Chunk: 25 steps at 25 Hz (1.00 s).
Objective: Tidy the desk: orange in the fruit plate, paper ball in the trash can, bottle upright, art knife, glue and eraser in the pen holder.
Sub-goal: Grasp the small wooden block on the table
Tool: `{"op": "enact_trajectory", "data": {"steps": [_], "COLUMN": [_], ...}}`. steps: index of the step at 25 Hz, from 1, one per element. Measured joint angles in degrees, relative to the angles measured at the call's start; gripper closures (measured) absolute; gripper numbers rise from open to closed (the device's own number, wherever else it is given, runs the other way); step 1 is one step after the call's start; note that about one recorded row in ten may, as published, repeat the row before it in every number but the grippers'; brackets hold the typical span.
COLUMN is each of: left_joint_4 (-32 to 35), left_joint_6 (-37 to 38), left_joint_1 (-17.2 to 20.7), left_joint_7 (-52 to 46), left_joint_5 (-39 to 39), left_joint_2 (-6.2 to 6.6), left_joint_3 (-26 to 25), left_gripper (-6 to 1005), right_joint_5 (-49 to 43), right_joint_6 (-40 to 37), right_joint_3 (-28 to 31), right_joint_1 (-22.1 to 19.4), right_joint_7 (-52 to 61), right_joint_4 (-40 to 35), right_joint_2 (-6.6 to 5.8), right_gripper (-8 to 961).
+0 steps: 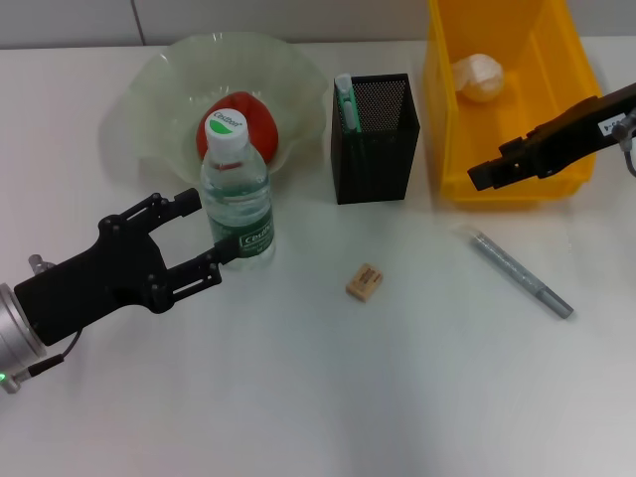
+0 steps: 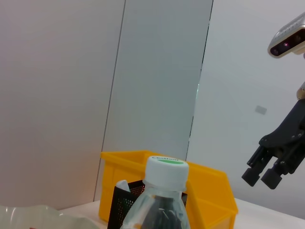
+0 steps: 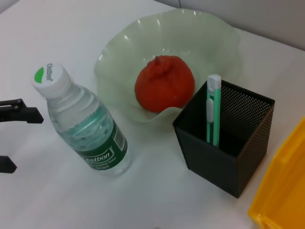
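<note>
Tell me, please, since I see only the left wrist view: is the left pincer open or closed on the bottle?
Observer: The left pincer is open beside the upright bottle; the right wrist view shows a gap between them.
Operator: Thank you. Which items lie loose on the desk?
Observer: The eraser and a grey stick, likely the glue, lie on the table outside the pen holder.
Operator: And is the paper ball dealt with?
Observer: Yes, the paper ball sits inside the yellow bin, with the right pincer over the bin's front edge.
</note>
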Motion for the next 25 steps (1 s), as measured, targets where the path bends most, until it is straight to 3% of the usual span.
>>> {"op": "enact_trajectory", "data": {"steps": [18,25], "left_joint_4": [0.0,0.0], "left_joint_6": [0.4,0.4], "left_joint_1": [0.1,0.1], "left_joint_7": [0.0,0.0], "left_joint_5": [0.1,0.1], "left_joint_2": [-0.07,-0.09], "left_joint_3": [0.6,0.6], "left_gripper": [203,203], "right_joint_5": [-0.2,8.6], "right_joint_6": [0.0,6.3], "right_joint_3": [-0.8,-2.2], "right_joint_1": [0.8,-4.3], "right_joint_7": [-0.7,-8.9], "right_joint_4": [4.0,5.4], "right_joint_2": [0.01,0.45], "right_gripper": [388,388]}}
